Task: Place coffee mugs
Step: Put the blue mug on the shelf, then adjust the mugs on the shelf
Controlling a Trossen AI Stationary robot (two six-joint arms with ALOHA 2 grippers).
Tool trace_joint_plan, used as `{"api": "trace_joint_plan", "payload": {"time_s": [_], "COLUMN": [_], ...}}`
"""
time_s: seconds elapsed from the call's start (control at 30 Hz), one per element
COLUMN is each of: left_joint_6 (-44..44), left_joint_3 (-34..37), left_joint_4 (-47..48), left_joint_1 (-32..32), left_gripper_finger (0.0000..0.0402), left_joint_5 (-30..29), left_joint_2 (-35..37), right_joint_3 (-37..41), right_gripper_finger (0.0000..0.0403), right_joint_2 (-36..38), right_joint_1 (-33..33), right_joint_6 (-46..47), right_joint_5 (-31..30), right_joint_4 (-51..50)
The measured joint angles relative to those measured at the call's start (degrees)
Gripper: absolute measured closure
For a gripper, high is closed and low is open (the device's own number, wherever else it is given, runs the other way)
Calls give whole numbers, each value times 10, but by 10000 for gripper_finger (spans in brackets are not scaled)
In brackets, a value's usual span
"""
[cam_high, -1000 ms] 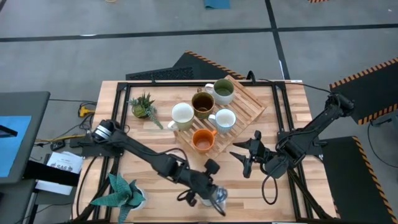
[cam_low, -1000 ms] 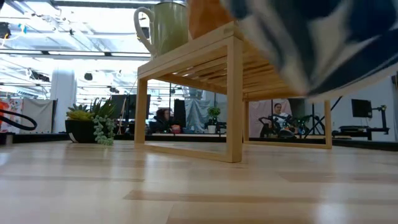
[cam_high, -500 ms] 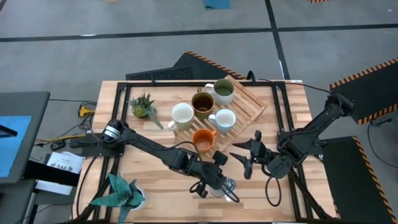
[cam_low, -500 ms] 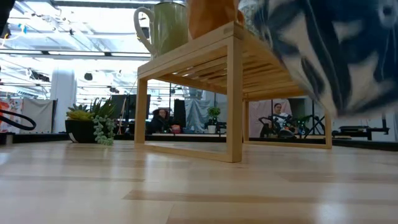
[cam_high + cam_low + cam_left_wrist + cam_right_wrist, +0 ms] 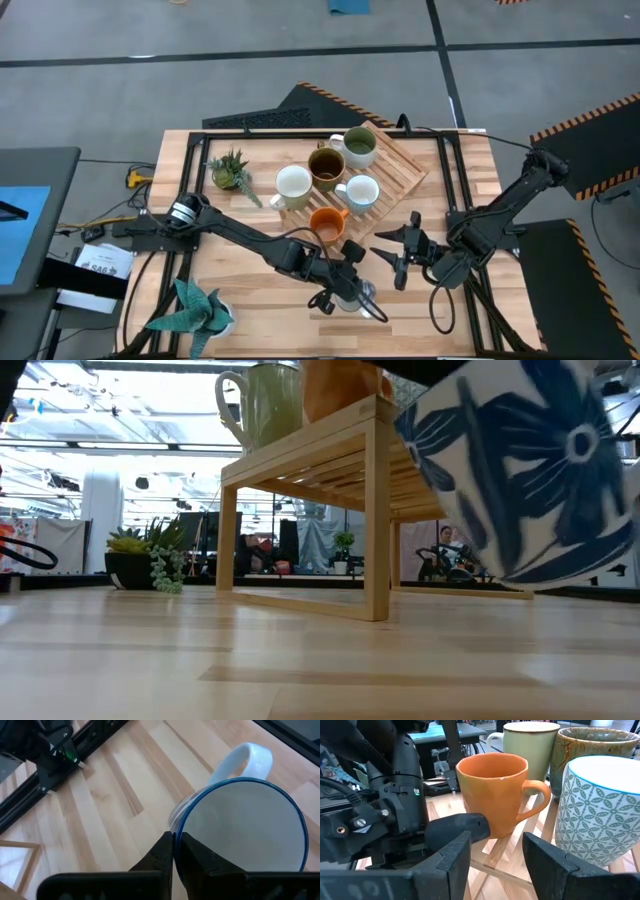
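The left gripper (image 5: 350,290) has its two dark fingers (image 5: 167,855) pinched on the rim of a white ceramic mug with a bold blue flower pattern (image 5: 530,470), one finger inside the wall and one outside, so the mug hangs from its lip with its handle turned away from the wrist. The low view shows its base clear of the boards and the body tilted, a hold that probably suits carrying it upright and lowering it without the fingers catching on neighbouring mugs. Just beyond this gripper stands the slatted pale wooden rack (image 5: 395,160), raised on legs. On or beside it are an orange ceramic mug (image 5: 327,224) nearest the gripper, then a cream-white mug (image 5: 292,184), a dark brown glazed mug (image 5: 326,166), a white mug with a fine teal lattice pattern (image 5: 360,192) and a pale green mug (image 5: 359,147) farthest off. The right gripper (image 5: 398,253) waits beside the left one, fingers spread and empty, facing the orange mug. The light wooden plank table (image 5: 240,215) has a black frame rail around its edge. Two small potted green plants sit on the table: one (image 5: 231,171) beyond the rack's near corner, the other (image 5: 200,310) well behind the left gripper. Around it lies grey floor with hazard-striped mats, and the low view shows a bright workshop with a seated person.
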State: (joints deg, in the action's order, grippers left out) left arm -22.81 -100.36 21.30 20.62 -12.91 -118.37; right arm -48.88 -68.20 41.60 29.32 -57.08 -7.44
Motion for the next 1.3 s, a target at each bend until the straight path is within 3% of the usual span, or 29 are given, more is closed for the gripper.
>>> {"api": "trace_joint_plan", "payload": {"time_s": [0.73, 0.93, 1.13, 1.3], "left_joint_6": [-5, 12, 68, 117], "left_joint_3": [0, 0, 0, 17], "left_joint_4": [-7, 41, 153, 213], "left_joint_1": [-2, 14, 27, 29], "left_gripper_finger": [319, 296, 303, 335], "left_joint_5": [-13, -41, -69, -82], "left_joint_2": [2, 13, 53, 118], "right_joint_3": [0, 0, 0, 0], "right_gripper_finger": [200, 200, 200, 200], "right_joint_2": [0, 0, 0, 0], "right_joint_1": [0, 0, 0, 0], "right_joint_6": [2, 1, 0, 0], "right_joint_5": [-1, -1, -1, 0], "right_joint_4": [2, 2, 1, 1]}}
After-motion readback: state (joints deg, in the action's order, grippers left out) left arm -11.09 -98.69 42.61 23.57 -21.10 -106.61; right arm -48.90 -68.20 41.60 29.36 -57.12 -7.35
